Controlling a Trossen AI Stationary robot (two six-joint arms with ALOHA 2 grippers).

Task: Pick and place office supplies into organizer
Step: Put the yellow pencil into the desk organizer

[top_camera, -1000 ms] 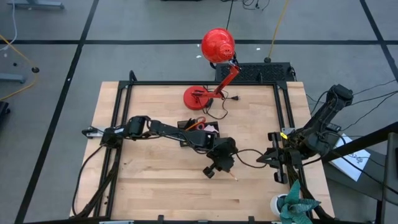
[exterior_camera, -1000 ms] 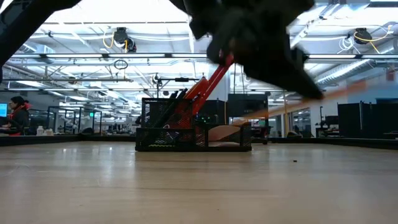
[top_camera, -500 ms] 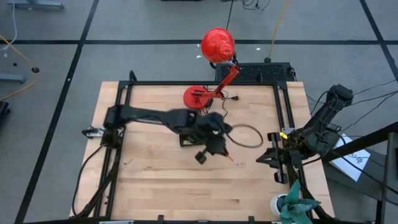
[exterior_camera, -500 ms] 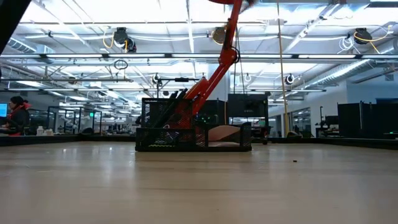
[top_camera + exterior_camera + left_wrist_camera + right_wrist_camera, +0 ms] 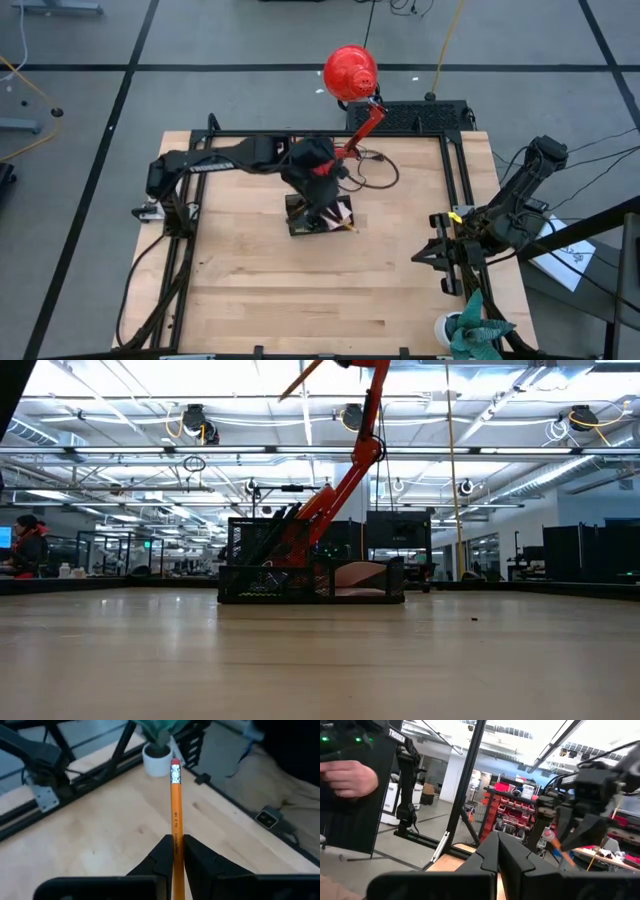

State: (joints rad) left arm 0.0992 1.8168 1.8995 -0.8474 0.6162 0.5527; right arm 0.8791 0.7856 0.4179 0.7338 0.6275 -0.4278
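Left gripper point(image 5: 328, 208), clamped on an orange pencil point(image 5: 175, 815), hangs directly above the organizer point(image 5: 300, 222); pencil axis runs between its fingers.

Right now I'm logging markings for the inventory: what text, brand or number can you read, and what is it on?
"TROSSEN": white letters on a dark panel in the right wrist view.
Black print on the orange pencil held in the left claw: too small to read.
Nothing else legible.

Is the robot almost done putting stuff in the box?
Nearly, it seems. The organizer already holds several supplies, and the table around it looks bare. The left gripper grips a pencil above the organizer, not yet dropped in. The right gripper waits, shut.
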